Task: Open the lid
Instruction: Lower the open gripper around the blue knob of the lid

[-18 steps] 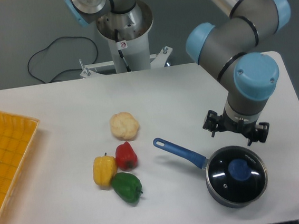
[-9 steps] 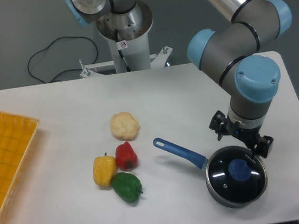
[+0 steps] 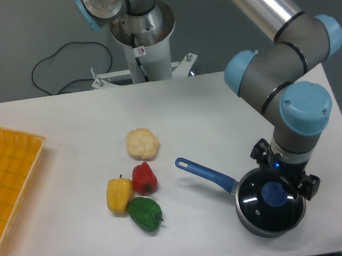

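The round dark glass lid with a metal rim and a blue knob sits closed on a dark saucepan with a long blue handle at the front right of the table. My gripper hangs over the far right part of the lid, just above and behind the knob. Both fingers are in sight, and the jaws stand wide open.
A red pepper, a yellow pepper and a green pepper lie together left of the pan handle. A pale cauliflower lies behind them. A yellow tray is at the left edge. The table's front edge is close to the pan.
The gripper has moved down and to the right, from behind the pan to right over the lid near the knob. The lid and pan have not moved.
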Controlling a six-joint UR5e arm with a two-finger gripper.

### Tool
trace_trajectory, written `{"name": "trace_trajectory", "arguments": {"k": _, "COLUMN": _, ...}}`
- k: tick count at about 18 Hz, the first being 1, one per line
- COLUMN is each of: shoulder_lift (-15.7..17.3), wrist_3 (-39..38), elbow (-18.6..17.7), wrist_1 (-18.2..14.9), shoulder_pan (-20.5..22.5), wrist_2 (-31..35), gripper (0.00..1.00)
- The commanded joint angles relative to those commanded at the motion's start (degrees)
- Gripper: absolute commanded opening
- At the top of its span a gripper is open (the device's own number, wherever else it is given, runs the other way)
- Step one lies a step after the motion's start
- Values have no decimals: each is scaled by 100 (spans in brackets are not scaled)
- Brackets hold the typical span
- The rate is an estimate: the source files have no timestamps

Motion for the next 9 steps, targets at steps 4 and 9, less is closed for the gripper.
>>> {"name": "trace_trajectory", "arguments": {"k": 4, "shoulder_lift": -18, "wrist_3": 289, "elbow": -44, "wrist_1": 97, "shoulder_pan": 0, "wrist_2": 26, "gripper": 100}}
{"name": "trace_trajectory", "arguments": {"k": 9, "shoulder_lift": 26, "wrist_3": 501, "elbow": -193, "wrist_1": 62, "shoulder_pan": -9, "wrist_2": 44, "gripper": 100}}
